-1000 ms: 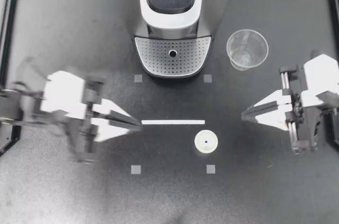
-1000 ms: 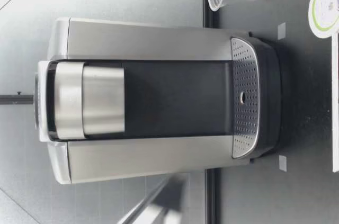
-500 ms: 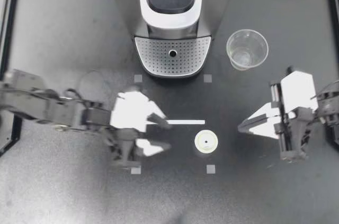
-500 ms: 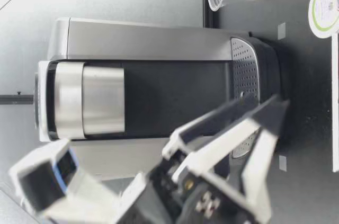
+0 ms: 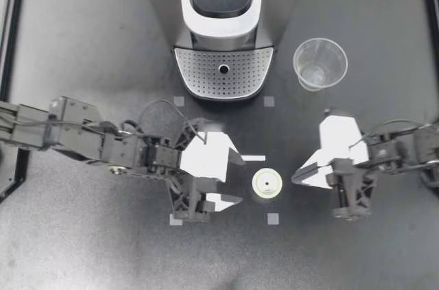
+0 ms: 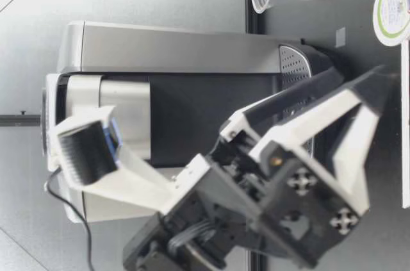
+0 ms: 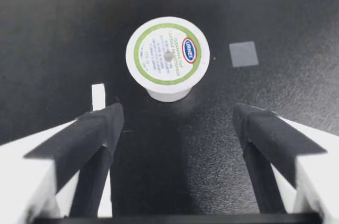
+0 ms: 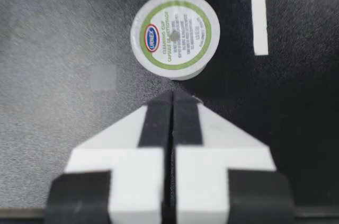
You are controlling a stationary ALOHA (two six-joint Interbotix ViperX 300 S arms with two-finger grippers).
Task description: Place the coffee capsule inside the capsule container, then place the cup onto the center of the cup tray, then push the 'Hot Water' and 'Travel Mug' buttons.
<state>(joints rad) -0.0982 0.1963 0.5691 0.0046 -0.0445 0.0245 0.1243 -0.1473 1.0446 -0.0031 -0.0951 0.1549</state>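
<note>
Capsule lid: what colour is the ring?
Green ring on the white lid of the coffee capsule; shows best in the left wrist view.

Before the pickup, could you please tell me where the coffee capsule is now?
In the top view, the coffee capsule stands on the table between my open left claw and my shut right claw, in front of the coffee machine.

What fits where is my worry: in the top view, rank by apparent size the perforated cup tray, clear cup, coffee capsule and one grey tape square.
1. perforated cup tray
2. clear cup; its rim is nearer the camera, but the order is plain regardless
3. coffee capsule
4. grey tape square
</note>
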